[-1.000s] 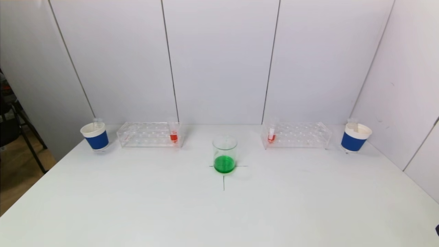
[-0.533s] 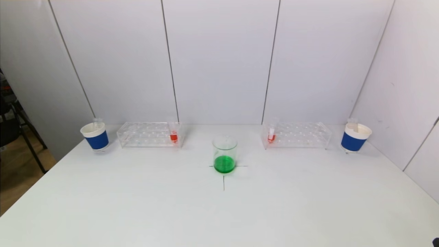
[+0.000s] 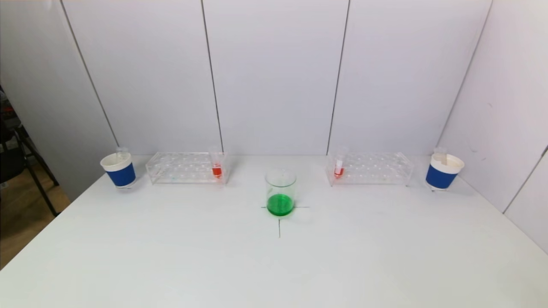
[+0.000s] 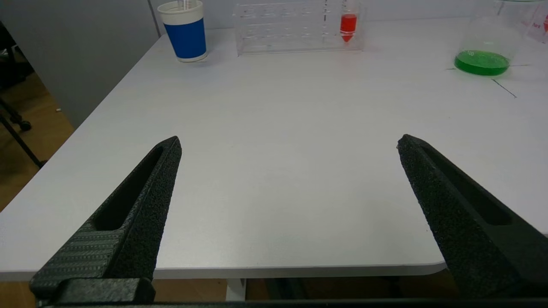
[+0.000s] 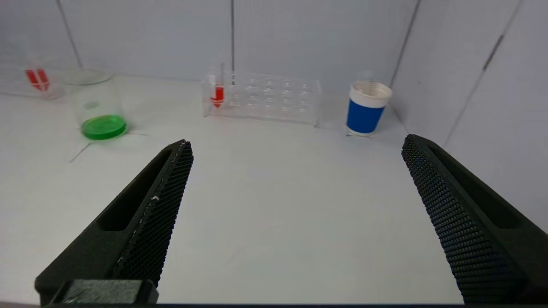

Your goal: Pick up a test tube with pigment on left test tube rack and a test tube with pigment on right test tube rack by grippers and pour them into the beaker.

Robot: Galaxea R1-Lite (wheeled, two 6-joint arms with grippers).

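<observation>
The left gripper (image 4: 289, 143) hangs at the near left table (image 3: 171, 256) edge, jaws spread wide. Far left, 1 red-filled tube (image 3: 217, 167) stands in the left rack (image 3: 184, 167), beside a blue cup (image 3: 119, 170). The beaker (image 3: 280, 192) of green liquid sits centre. The right rack (image 3: 370, 168) holds another red tube (image 3: 338, 167). The right gripper (image 5: 295, 143) hangs near right, jaws spread.

Before me a white desk (image 3: 171, 256) bears two blue-banded paper cups, one at the far left (image 3: 118, 170) and one at the far right (image 3: 443, 171), each with something thin standing in it. A black cross (image 3: 279, 220) is drawn mid-desk. Grey panels (image 3: 274, 77) stand behind.
</observation>
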